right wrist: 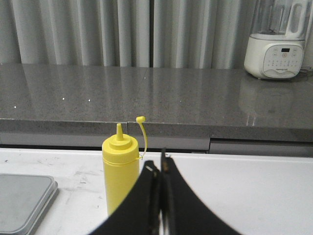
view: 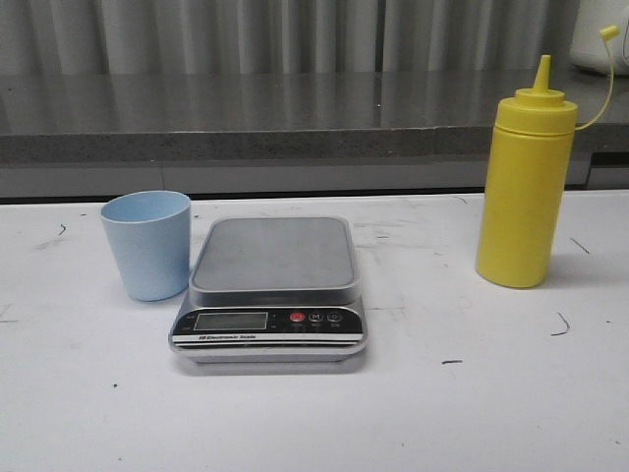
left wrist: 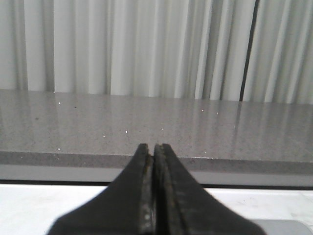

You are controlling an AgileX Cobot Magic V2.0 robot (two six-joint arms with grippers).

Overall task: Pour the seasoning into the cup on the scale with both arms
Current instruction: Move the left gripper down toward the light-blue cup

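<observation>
The yellow seasoning bottle stands upright at the right of the white table, nozzle open, its small cap hanging on a tether. It also shows in the right wrist view, just beyond my right gripper, which is shut and empty. The pale blue cup stands on the table just left of the scale, not on it. The scale's silver platform is bare; its corner shows in the right wrist view. My left gripper is shut and empty, facing the counter. Neither arm shows in the front view.
A grey stone counter runs along the back of the table, with pale curtains behind. A white blender stands on the counter at the far right. The white table has small dark scuff marks.
</observation>
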